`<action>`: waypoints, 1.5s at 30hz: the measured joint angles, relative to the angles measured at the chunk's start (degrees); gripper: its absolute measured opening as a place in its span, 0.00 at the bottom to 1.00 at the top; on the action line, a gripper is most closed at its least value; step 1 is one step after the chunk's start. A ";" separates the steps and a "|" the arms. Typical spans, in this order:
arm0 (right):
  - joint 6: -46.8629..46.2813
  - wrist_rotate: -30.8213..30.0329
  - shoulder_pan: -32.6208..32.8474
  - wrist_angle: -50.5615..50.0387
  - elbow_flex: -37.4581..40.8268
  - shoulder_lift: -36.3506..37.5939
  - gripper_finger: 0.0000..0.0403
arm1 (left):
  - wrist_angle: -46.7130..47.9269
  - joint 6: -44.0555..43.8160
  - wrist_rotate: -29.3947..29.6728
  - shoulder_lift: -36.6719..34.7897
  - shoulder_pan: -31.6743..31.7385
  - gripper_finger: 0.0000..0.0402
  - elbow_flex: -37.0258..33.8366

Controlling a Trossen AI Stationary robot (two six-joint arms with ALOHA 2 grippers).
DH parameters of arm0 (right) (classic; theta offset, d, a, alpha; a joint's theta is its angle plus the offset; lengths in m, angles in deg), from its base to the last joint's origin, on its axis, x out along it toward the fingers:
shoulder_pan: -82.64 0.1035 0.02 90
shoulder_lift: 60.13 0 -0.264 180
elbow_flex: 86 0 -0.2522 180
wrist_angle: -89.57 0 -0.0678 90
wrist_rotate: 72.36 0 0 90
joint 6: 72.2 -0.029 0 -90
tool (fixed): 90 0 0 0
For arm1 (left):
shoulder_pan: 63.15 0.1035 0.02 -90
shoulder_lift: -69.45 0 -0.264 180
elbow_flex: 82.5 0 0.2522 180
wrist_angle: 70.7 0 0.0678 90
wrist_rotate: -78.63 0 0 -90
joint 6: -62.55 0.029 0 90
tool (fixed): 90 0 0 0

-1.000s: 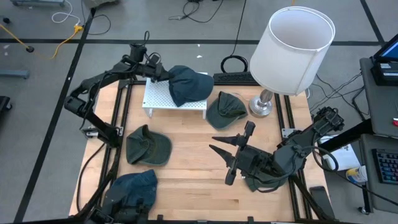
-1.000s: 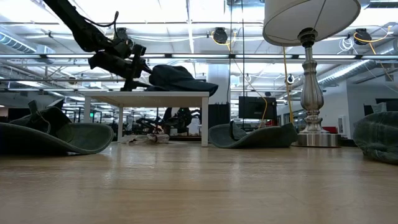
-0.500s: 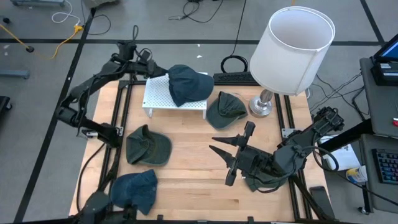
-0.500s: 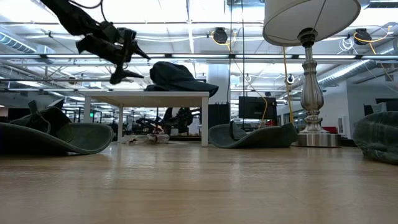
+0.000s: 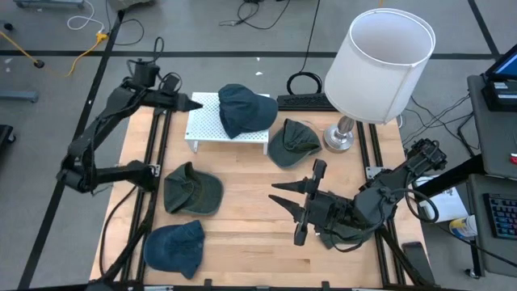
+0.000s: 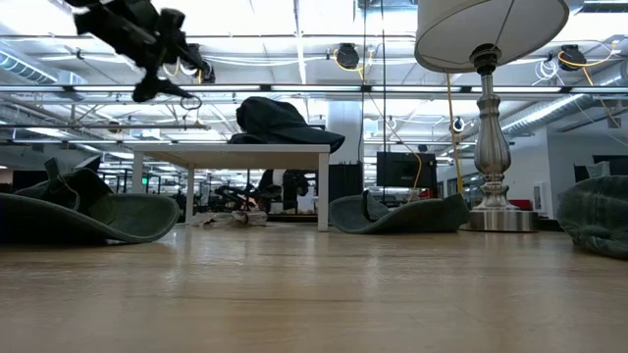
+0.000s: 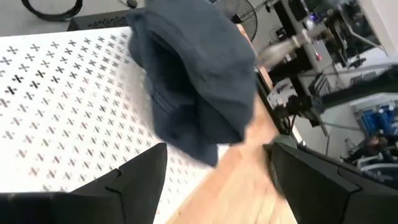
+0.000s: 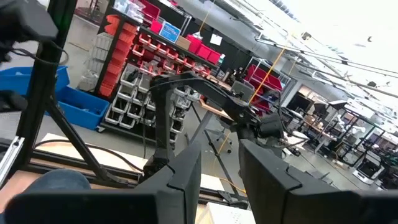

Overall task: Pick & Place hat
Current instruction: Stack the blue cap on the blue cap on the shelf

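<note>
- One dark blue fabric cap [image 5: 241,109] rests on the right end of the small white perforated stand [image 5: 202,123], at the wooden table's [image 5: 250,222] far edge.
- Left gripper [image 5: 194,103] hovers just off the stand's left end, fingers apart and empty; the placing step looks finished.
- Four other caps lie on the table; the olive green cap [image 5: 191,189] near the left edge seems a likely next pick.
- Right gripper [image 5: 292,212] waits open near the table's front right.

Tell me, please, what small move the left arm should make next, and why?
Probably swing back toward the green hat lying on the table's left side. The dark blue hat already rests on the white stand, and the left claw is open and empty beside the stand. The right claw waits open.
</note>
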 joint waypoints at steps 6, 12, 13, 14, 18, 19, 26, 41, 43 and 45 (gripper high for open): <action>-0.84 2.85 -0.03 -0.05 0.01 -0.02 0.25 | 8.17 1.68 0.61 -7.09 -2.40 0.70 0.02; -0.84 2.83 -0.03 -0.09 0.01 -0.02 0.25 | 16.88 1.39 2.41 -13.30 -8.65 0.71 0.02; -0.84 2.83 -0.03 -0.09 0.01 -0.02 0.25 | 18.52 1.25 3.12 -14.11 -10.02 0.71 0.02; -0.84 2.83 -0.03 -0.06 0.01 -0.02 0.25 | 20.20 1.22 3.97 -14.81 -11.43 0.71 0.02; -1.66 2.83 -0.01 -0.09 0.01 -0.02 0.25 | 27.44 0.14 7.89 -16.97 -17.43 0.69 0.02; -2.12 2.83 -0.01 -0.08 0.01 -0.02 0.25 | 29.06 -0.50 9.02 -17.22 -19.10 0.69 0.02; -2.73 4.02 0.36 -0.74 0.01 -0.02 0.25 | 35.67 -8.50 16.90 -17.34 -32.51 0.68 1.62; -4.28 11.83 3.94 -6.45 0.01 -0.04 0.25 | 34.98 -33.46 33.88 -6.39 -66.72 0.69 9.92; -4.27 11.81 4.65 -6.45 0.01 -0.04 0.25 | 34.98 -35.33 34.24 -3.70 -70.24 0.69 11.06; -4.27 11.81 5.33 -6.45 0.01 -0.04 0.25 | 35.00 -37.60 34.27 -1.30 -73.64 0.69 11.98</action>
